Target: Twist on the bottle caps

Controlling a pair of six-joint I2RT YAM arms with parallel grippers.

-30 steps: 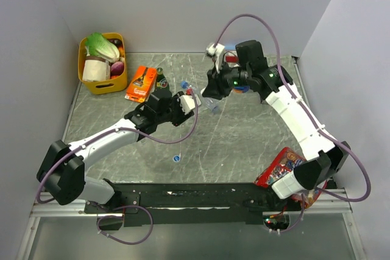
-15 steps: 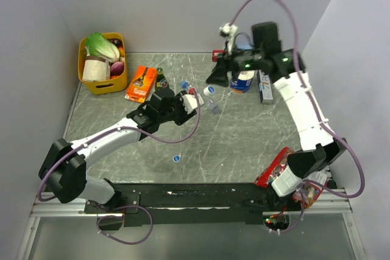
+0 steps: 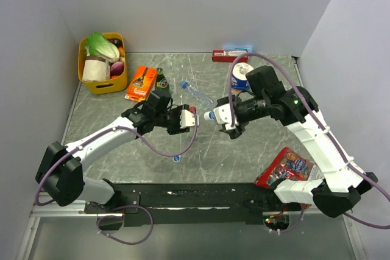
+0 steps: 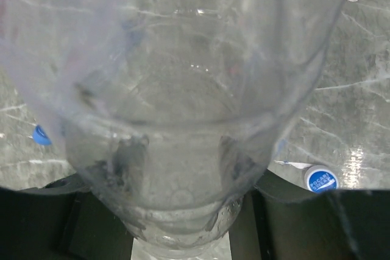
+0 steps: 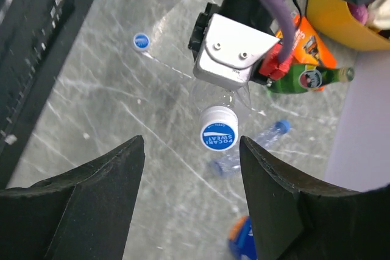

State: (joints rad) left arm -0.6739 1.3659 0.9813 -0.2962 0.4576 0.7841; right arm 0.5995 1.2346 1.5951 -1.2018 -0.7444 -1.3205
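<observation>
Capped bottle (image 4: 177,120) in left hand (image 3: 186,118); right hand (image 5: 190,147) open at blue cap (image 5: 219,135).
Bottle clamped tight in left hand, cap on its neck. Right hand empty, fingers spread wide, cap just ahead of their gap. Second bottle (image 3: 198,94) lies on surface (image 3: 256,150) beyond both hands; loose cap (image 3: 176,158) base-side of left hand.

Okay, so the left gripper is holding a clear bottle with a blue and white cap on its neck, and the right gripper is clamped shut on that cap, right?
Not quite. The right gripper is open, not clamped: the right wrist view shows its jaws standing apart, with the cap untouched. The left gripper does hold the clear bottle with that cap on its neck.
</observation>
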